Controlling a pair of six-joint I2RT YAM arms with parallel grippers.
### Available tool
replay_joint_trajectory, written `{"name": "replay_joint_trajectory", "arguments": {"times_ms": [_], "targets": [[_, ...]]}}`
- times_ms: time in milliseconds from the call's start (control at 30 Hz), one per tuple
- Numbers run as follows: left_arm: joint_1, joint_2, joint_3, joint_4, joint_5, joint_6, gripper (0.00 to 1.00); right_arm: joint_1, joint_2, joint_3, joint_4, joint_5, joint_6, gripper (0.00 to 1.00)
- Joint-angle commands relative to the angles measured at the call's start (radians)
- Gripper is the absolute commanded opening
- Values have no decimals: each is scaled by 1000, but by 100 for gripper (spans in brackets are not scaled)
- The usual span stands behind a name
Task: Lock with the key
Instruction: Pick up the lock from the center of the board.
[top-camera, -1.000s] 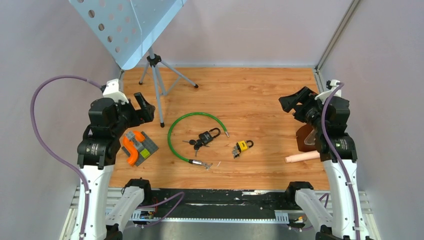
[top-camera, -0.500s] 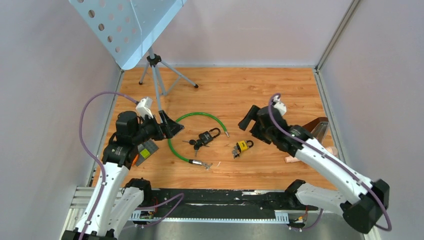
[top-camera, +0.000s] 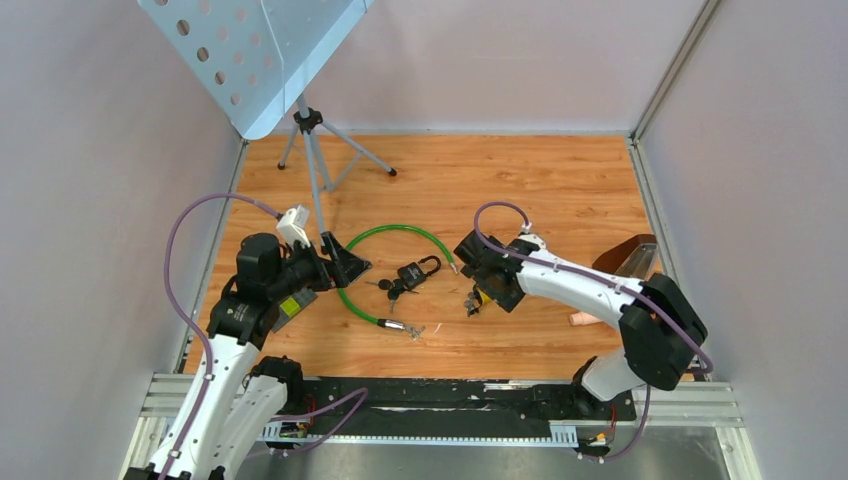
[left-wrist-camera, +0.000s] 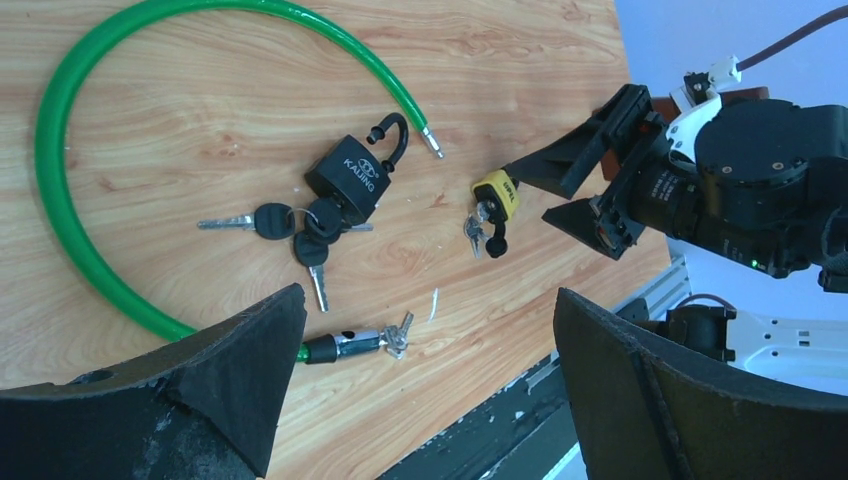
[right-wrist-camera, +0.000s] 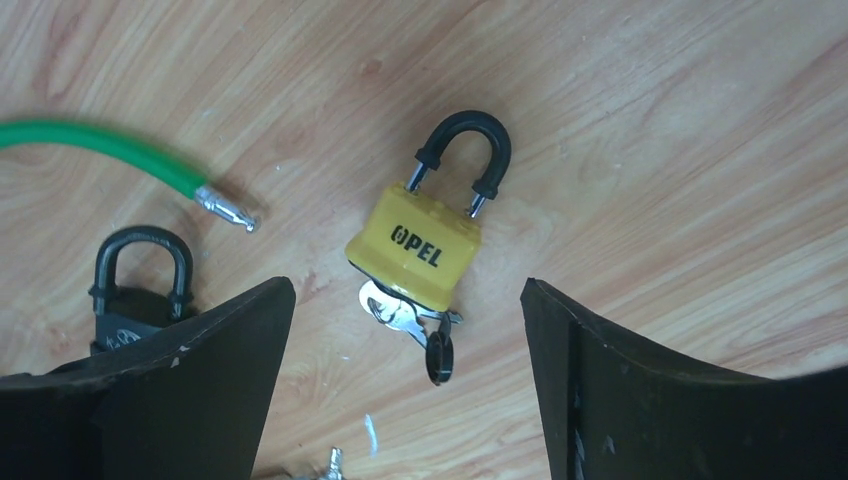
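The right gripper (right-wrist-camera: 408, 290) stands wide, one finger on either side of the yellow padlock (right-wrist-camera: 418, 248), clear of it. The padlock lies flat on the wooden table (right-wrist-camera: 680, 120), marked "OPEL", with a black shackle and keys (right-wrist-camera: 415, 325) at its base. The left gripper (left-wrist-camera: 430, 293) gapes too, near the black padlock (left-wrist-camera: 350, 180).

Bright, even, diffuse light fills all three views; shadows on the table (top-camera: 520, 190) are soft and faint. Both wrist views are sharp at centre, while the near fingers (right-wrist-camera: 150, 400) look dark and soft-edged.
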Motion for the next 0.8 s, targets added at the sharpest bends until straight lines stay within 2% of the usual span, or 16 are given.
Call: {"name": "replay_joint_trajectory", "arguments": {"times_ms": [0,200,333,433,700,767], "targets": [[-6,-2,28,-18,-16,30,100,-12,67,57,-35,52,175,84],[-5,-2,20,-36,-23,33,100,-38,168,104,-51,24,250,83],[-4,-3,16,-46,-27,31,100,-52,203,118,-51,15,266,66],[-4,-4,11,-49,-28,31,100,-54,223,119,-52,6,275,63],[-5,-1,-6,-28,4,25,100,-56,246,114,-31,-65,282,60],[-5,1,-12,-19,9,18,100,-55,242,106,-18,-78,281,56]]}}
